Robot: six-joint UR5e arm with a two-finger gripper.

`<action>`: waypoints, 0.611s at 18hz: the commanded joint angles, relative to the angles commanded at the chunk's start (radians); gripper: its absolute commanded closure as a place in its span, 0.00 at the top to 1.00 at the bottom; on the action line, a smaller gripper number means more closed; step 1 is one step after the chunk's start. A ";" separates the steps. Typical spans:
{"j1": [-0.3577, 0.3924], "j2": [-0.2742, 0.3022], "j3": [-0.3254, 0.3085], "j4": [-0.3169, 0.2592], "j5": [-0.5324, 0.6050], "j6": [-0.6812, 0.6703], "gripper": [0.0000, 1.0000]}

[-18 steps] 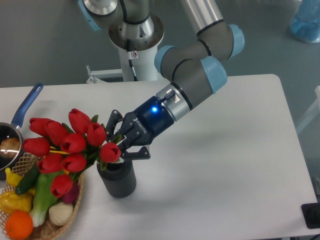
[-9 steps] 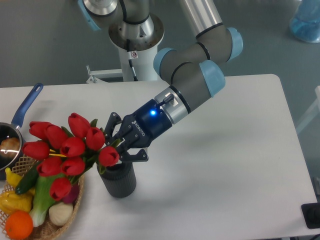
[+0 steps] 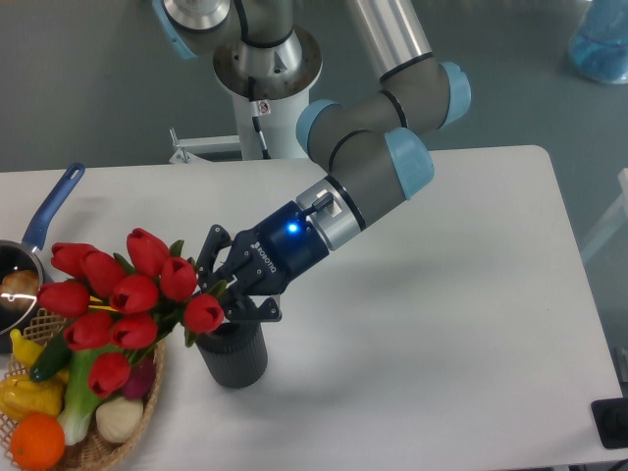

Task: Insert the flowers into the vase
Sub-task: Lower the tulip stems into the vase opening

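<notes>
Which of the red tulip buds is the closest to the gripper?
The lowest right bud, just above the vase mouth, lies right beside the gripper. The other buds spread further left, toward the basket.

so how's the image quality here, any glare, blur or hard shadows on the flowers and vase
Fixed camera view: lighting is even and soft, with a faint shadow on the table beside the arm; the flowers are sharp and saturated, without glare; the vase is dark, its ribbing barely readable; a blue light glows on the gripper body; the wicker basket is cropped by the frame edge.
</notes>
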 joint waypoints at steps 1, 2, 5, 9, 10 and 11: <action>0.000 0.000 -0.002 0.000 -0.008 0.000 0.09; 0.000 -0.002 -0.003 0.000 -0.023 0.000 0.09; 0.002 -0.006 -0.009 0.000 -0.052 0.002 0.10; 0.003 -0.017 -0.012 0.000 -0.055 0.027 0.10; 0.003 -0.021 -0.012 0.000 -0.064 0.044 0.10; 0.005 -0.028 -0.012 0.000 -0.087 0.054 0.10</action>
